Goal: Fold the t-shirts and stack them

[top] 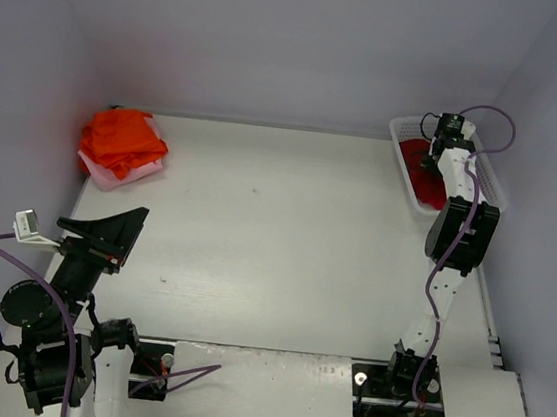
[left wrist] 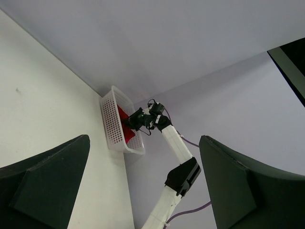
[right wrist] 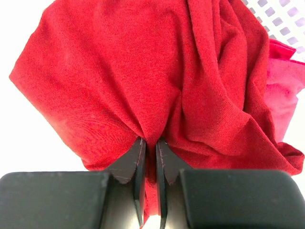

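A red t-shirt (right wrist: 143, 62) lies bunched in the white lattice basket (top: 405, 132) at the far right of the table. My right gripper (right wrist: 150, 142) reaches down into the basket and is shut on a fold of this red cloth, which is pinched between the two fingers. A brighter crimson t-shirt (right wrist: 281, 95) shows beside it on the right. At the far left, orange t-shirts (top: 120, 140) sit piled on a pale pink one (top: 111, 177). My left gripper (top: 129, 239) hovers open and empty over the near left of the table.
Walls enclose the table on the left, back and right. The basket (left wrist: 112, 126) stands against the right wall, with the right arm (top: 460, 234) stretched along that side. The shirt pile sits in the far left corner.
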